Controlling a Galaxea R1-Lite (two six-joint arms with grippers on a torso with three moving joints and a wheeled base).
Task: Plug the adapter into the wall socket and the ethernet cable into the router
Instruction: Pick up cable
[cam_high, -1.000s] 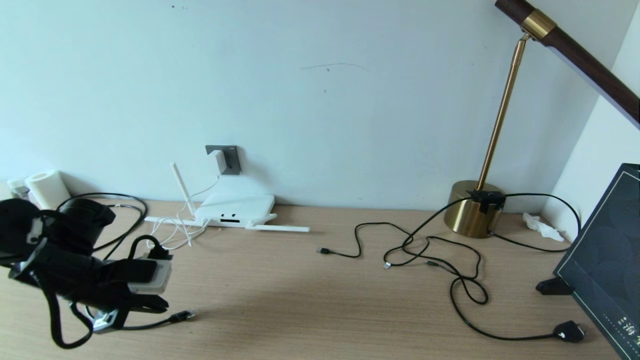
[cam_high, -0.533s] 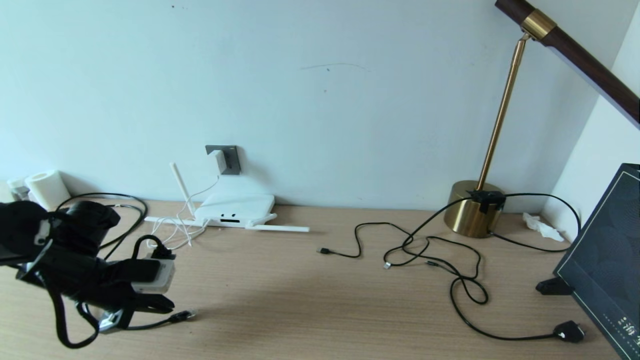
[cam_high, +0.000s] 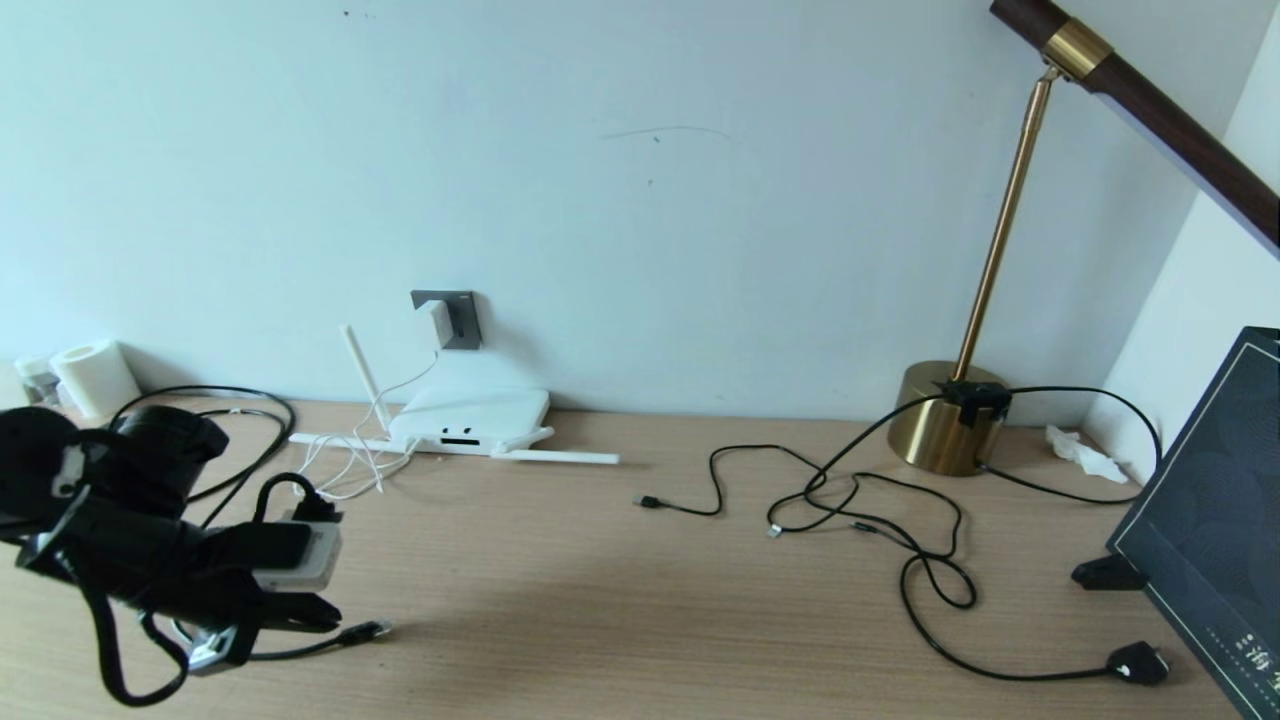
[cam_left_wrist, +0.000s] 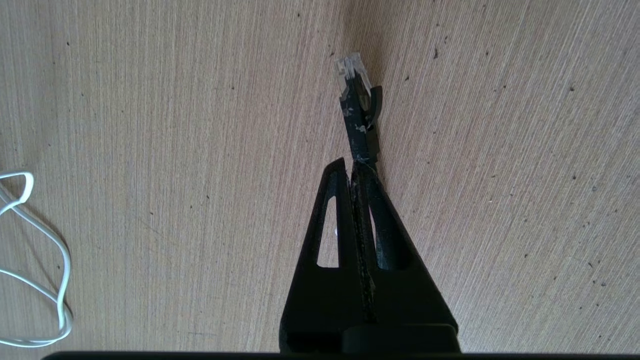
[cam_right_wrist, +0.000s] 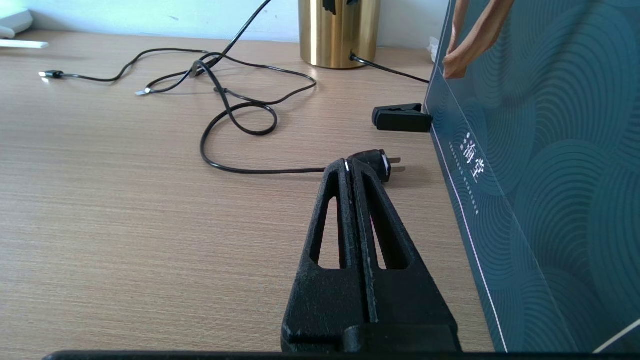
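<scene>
Landmark = router (cam_high: 470, 420), flat white box at the wall edge of the desk (cam_high: 600, 600), antennas splayed along the desk and one upright.

Wall socket (cam_high: 447, 318): on the wall right above the router. Adapter (cam_high: 434, 322) is seated in it, thin white cord dropping to a loose coil beside the router's left side.

Left gripper (cam_left_wrist: 356, 167): well in front of the router and to its left, low over the desk. Fingers pressed together, nothing between them, above the ethernet cable (cam_left_wrist: 361, 125) just behind its connector; clear tip sticks out past the fingertips, pointing away from the wrist. In the head view the connector end (cam_high: 368, 630) lies on the desk surface. Router's dark ports face the front, nothing plugged in them as far as visible.

Right gripper (cam_right_wrist: 352, 167): far to the right of the router, fingers closed w/ nothing between them, tips just beside a black plug (cam_right_wrist: 377, 165) on the desk, near a dark teal board (cam_right_wrist: 540, 165). Brass lamp base (cam_high: 940, 420) sits at the wall, far right of the router, w/ thin black cords (cam_high: 880, 520) looped in front of it.
</scene>
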